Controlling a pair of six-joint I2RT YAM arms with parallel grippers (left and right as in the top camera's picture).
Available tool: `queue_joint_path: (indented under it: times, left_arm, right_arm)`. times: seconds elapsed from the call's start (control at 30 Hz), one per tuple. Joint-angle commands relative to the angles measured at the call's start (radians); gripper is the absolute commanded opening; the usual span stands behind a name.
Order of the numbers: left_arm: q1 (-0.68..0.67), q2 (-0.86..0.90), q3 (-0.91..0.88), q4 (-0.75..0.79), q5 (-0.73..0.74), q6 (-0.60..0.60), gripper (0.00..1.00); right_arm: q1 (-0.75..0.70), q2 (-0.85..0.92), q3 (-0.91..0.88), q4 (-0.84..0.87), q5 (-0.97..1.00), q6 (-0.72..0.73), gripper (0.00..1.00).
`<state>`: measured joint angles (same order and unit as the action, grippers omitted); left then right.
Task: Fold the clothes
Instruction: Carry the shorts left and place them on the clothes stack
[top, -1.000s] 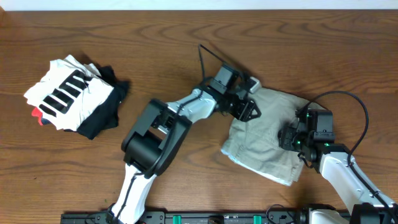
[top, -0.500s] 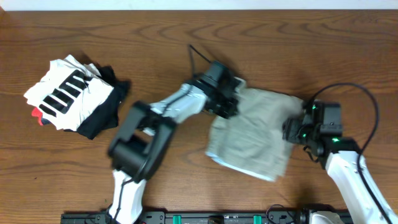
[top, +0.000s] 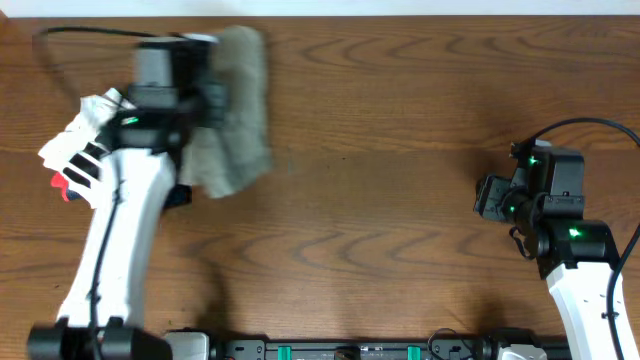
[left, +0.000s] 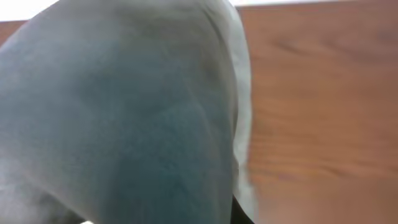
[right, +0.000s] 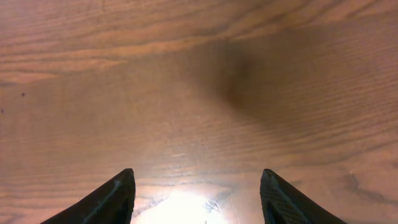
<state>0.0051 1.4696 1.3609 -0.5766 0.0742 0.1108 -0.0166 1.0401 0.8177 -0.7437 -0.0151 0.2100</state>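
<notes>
Overhead, the shorts (top: 240, 110) hang in the air over the left part of the tabletop (top: 400, 120), bunched against my left gripper (top: 212, 100) and blurred. They are just beside the white striped garment (top: 80, 150), with a bit of the black garment (top: 178, 194) poking out under my arm. My right gripper (top: 488, 197) is well apart from all that, alone on the right side with nothing under it. No basket, box or bin shows anywhere, so nothing is being kept in anything.

From the left wrist, grey-olive cloth (left: 124, 118) fills well over half the picture, pressed close to the lens, with a strip of bare wood (left: 323, 112) on the right. My fingers are buried behind the fabric, but the cloth hanging this close tells me that gripper is clamped on the shorts.

From the right wrist, I see only wood grain (right: 199, 81) and my two fingertips (right: 115, 196) at the bottom corners, spread wide and holding nothing.

As for handling, I judge the shorts to be light, limp cotton. They will sag and crumple from a single pinch and drag rather than slide cleanly. The waistband or a hem corner looks like the best hold, where the doubled seam gives firmer purchase, with one corner in each gripper to keep the fold flat.
</notes>
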Motion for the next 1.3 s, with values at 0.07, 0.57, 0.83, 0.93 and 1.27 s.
queue_joint_path:
  times: [0.07,0.57,0.83,0.93,1.27]
  left_arm:
    - [0.172,-0.046,0.001,0.021,-0.034,0.027,0.06]
    - [0.467,-0.011,0.001,0.069,-0.034,-0.065,0.06]
    - [0.525,0.001,-0.002,0.04,-0.034,-0.071,0.07]
    - [0.536,0.001,-0.002,0.02,-0.035,-0.071,0.07]
    - [0.616,0.0,-0.002,-0.043,-0.142,-0.244,0.98]
  right_arm:
    - [-0.005,-0.008,0.018,-0.029,0.015,-0.017,0.63]
    - [-0.005,-0.008,0.018,-0.061,0.015,-0.017,0.63]
    - [-0.005,-0.008,0.018,-0.071,0.015,-0.016,0.63]
    - [-0.005,-0.008,0.018,-0.073,0.015,-0.016,0.63]
    - [-0.005,-0.008,0.018,-0.08,0.015,-0.016,0.64]
